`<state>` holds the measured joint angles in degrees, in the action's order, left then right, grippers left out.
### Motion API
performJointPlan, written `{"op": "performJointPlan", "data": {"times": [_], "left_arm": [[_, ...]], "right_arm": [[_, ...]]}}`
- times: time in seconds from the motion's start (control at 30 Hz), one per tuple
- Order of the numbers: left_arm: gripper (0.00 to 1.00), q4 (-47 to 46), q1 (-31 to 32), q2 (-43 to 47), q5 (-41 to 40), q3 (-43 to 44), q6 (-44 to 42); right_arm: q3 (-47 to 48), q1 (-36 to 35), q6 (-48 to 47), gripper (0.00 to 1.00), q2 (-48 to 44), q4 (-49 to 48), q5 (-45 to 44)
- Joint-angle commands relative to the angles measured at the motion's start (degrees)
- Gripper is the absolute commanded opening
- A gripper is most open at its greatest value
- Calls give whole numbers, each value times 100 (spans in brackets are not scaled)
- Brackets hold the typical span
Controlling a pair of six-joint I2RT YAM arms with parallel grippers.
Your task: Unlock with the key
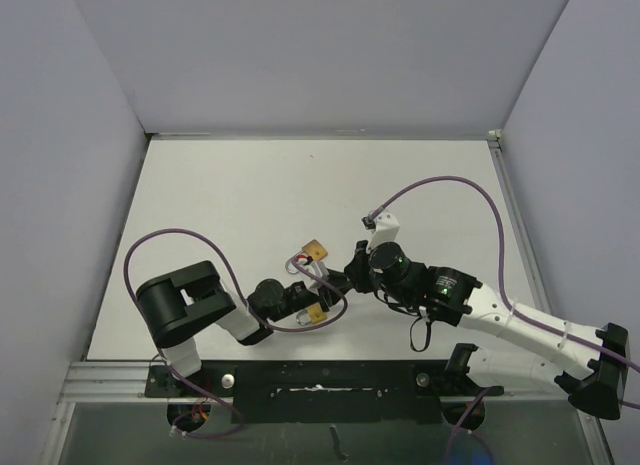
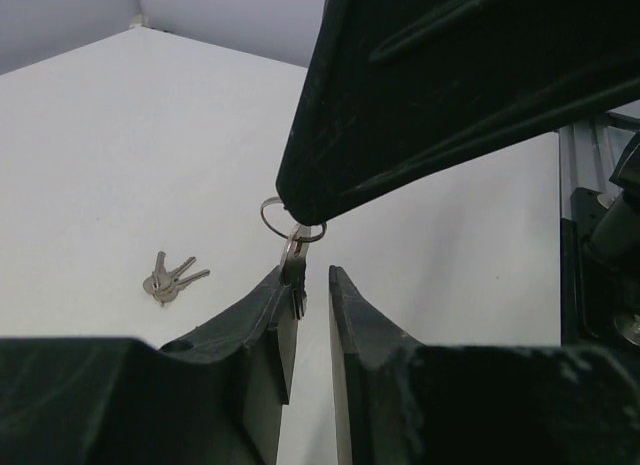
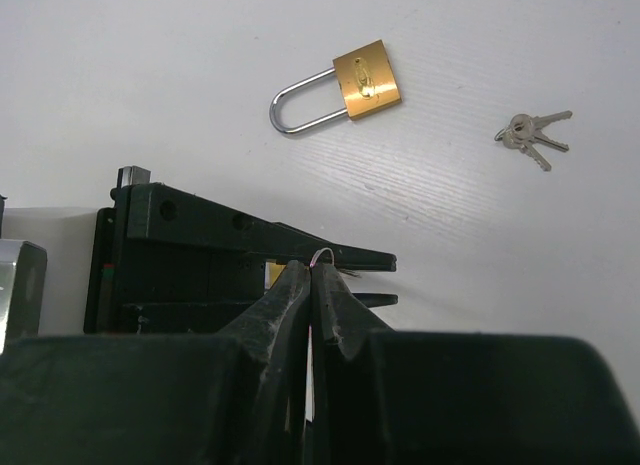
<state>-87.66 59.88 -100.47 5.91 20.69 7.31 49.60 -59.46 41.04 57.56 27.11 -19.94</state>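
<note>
Brass padlock (image 3: 366, 80) lies flat on the white tabletop (image 3: 150, 65), upper middle of the right wrist view, shackle apparently closed, nothing touching it. A bunch of keys (image 3: 530, 135) sits at the upper right, apart from it. The working key (image 2: 294, 275) hangs off a key ring (image 2: 266, 225), and the right gripper (image 3: 312, 265) has its jaws pressed together on that ring. In the left wrist view the key dangles into the narrow gap of the left gripper (image 2: 308, 275). Those jaws are a little spread, with the key leaning on one side, not clamped as far as I can see.

So I'd call this a handover. To do it well, the left should close squarely on the key's head with the blade poking out free (a crooked pinch will twist in the keyhole later). The right shouldn't release the ring until that grip is solid.

Writing: an oval stamp on the padlock body, too small to read. Nothing else legible.
</note>
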Motion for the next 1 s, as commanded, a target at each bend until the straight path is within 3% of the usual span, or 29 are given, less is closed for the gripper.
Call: {"op": "performJointPlan", "data": {"times": [0.0,0.43,0.57,0.83,0.87,0.97], "left_arm": [[16,-1544,-29,202,139,166,33],[9,-1544,-36,246,45,51,-14],[0,-1544,-46,286,-2,19,-28],[0,-1548,-101,439,-19,-99,7],[0,-1543,-154,473,83,-150,87],[0,-1312,-652,608,811,-208,918]], "right_arm": [[-2,-76,71,0,-170,-60,-208],[26,-79,109,0,-328,80,-396],[-5,-84,131,0,-345,127,-405],[-84,-84,291,0,-440,237,-516],[-89,-79,336,7,-457,284,-572],[-127,-81,379,40,-618,349,-710]]}}
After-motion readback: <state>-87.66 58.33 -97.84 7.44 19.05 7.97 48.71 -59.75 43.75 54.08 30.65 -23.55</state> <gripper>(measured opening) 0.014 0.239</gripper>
